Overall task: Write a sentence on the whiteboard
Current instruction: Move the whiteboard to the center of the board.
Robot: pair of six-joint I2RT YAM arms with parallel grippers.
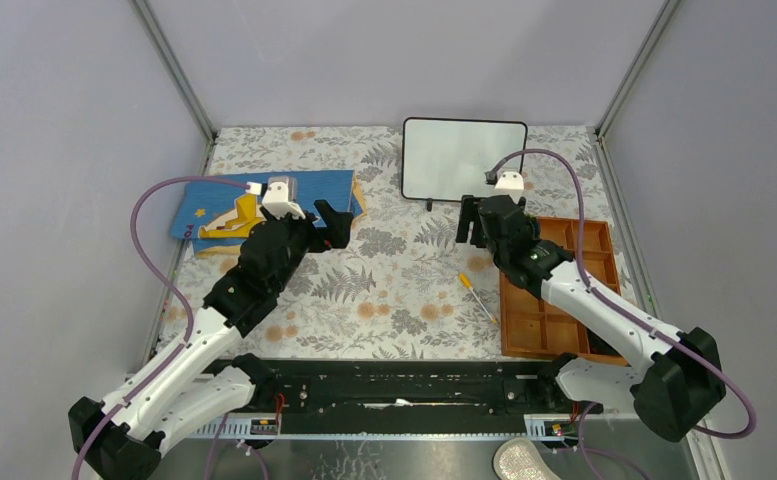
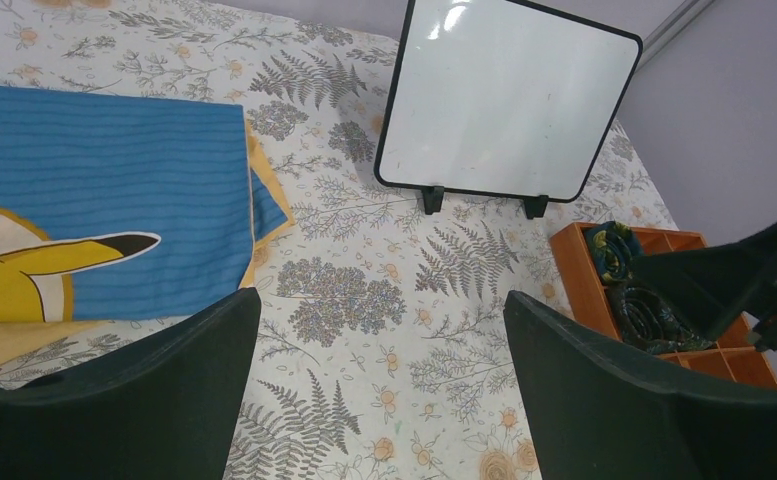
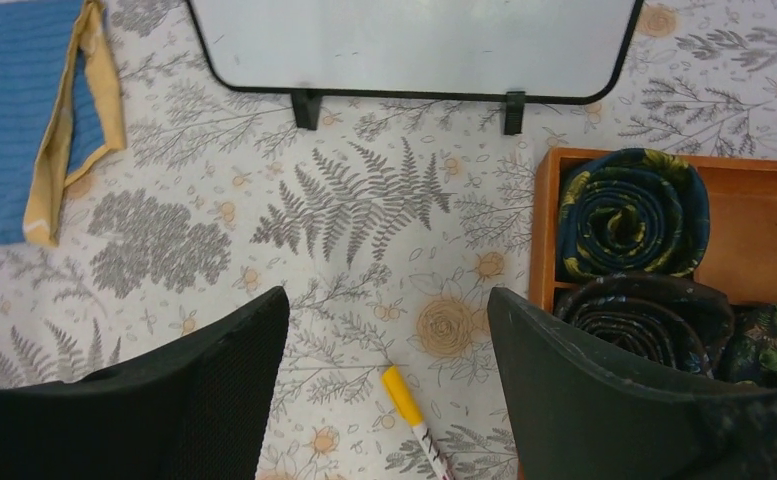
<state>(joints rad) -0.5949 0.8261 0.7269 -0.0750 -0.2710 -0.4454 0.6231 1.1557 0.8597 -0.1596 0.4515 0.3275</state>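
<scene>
whiteboard (image 1: pixel 464 158) — black-framed, upright on feet

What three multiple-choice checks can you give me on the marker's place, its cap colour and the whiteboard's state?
1. Where does the marker lie?
A. on the floral tablecloth beside the orange tray
B. inside that tray
C. propped against the back wall

2. What colour is its cap?
A. green
B. yellow
C. black

3. What state is the whiteboard in?
A. lying flat
B. upright, covered in writing
C. upright and blank

Key: 1 A, it lies on the cloth just outside the tray's rim; 2 B, the right wrist view shows a yellow end; 3 C, it stands on its feet with no writing visible.
</scene>
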